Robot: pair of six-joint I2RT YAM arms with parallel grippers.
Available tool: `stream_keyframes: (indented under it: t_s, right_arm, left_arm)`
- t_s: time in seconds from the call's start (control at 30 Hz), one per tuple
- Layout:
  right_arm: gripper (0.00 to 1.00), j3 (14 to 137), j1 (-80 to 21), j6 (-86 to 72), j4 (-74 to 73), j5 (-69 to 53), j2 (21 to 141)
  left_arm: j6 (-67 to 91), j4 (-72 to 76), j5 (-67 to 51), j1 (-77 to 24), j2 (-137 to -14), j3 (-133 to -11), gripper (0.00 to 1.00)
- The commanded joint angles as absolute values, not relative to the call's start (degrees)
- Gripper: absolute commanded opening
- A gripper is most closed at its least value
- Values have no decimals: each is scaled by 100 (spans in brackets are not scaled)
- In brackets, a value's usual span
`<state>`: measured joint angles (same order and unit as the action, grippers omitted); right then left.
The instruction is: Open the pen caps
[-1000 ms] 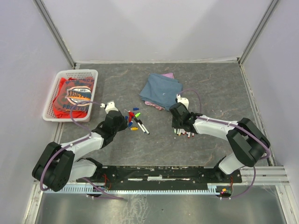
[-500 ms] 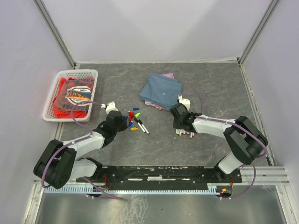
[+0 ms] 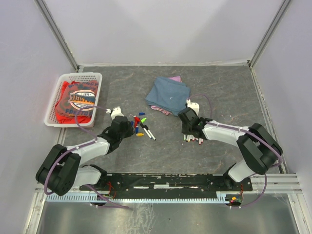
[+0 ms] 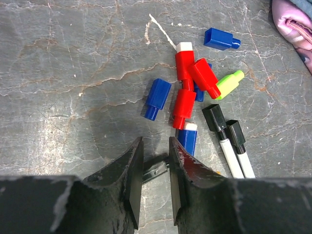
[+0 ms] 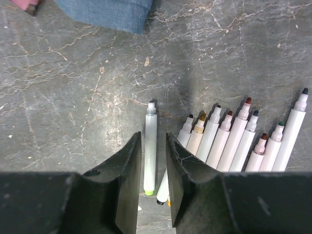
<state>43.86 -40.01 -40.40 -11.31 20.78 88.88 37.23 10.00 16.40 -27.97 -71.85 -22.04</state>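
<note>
Loose pen caps (image 4: 185, 63) in red, blue and light green lie in a cluster ahead of my left gripper (image 4: 155, 146). Its jaws stand a little apart, open, with a dark cap (image 4: 156, 170) on the table between the tips. Two pens with black caps (image 4: 220, 134) lie to the right. In the top view this cluster (image 3: 138, 124) is just right of the left gripper (image 3: 129, 126). My right gripper (image 5: 153, 139) is open, astride an uncapped pen with a green end (image 5: 150, 146) that lies on the table. Several uncapped pens (image 5: 234, 141) lie in a row to its right.
A folded blue cloth (image 3: 168, 95) over something pink lies at the back centre, its edge (image 5: 107, 14) just ahead of the right gripper. A white basket (image 3: 53, 109) holding a red shirt stands at the far left. Grey walls enclose the table.
The right jaws have spread apart over the green-ended pen, which now lies free. The left jaws have widened slightly. Both arms have hardly shifted.
</note>
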Motion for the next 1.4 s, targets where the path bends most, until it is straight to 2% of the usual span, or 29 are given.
stream_keyframes:
  t_s: [0.0, 0.3, 0.73, 1.03, 1.37]
  right_arm:
    - [34, 4364, -4112, -3741, -971, 2156, 8394]
    - [35, 4595, -4600, -3191, -537, 1853, 8138]
    - [37, 5778, -5272, -2796, -263, 987, 9495]
    - [37, 6467, -5457, -2757, -356, 862, 10347]
    - [37, 6722, -5506, -2742, -384, 849, 10780]
  left_arm:
    - [3463, 1256, 1723, -2841, -7226, -2368, 34]
    - [3494, 1224, 1757, -2898, -7093, -2399, 34]
    - [3541, 1072, 1838, -2931, -6514, -2372, 35]
    - [3654, 1116, 1728, -2936, -6344, -2321, 35]
    - [3682, 1168, 1690, -2940, -6301, -2286, 34]
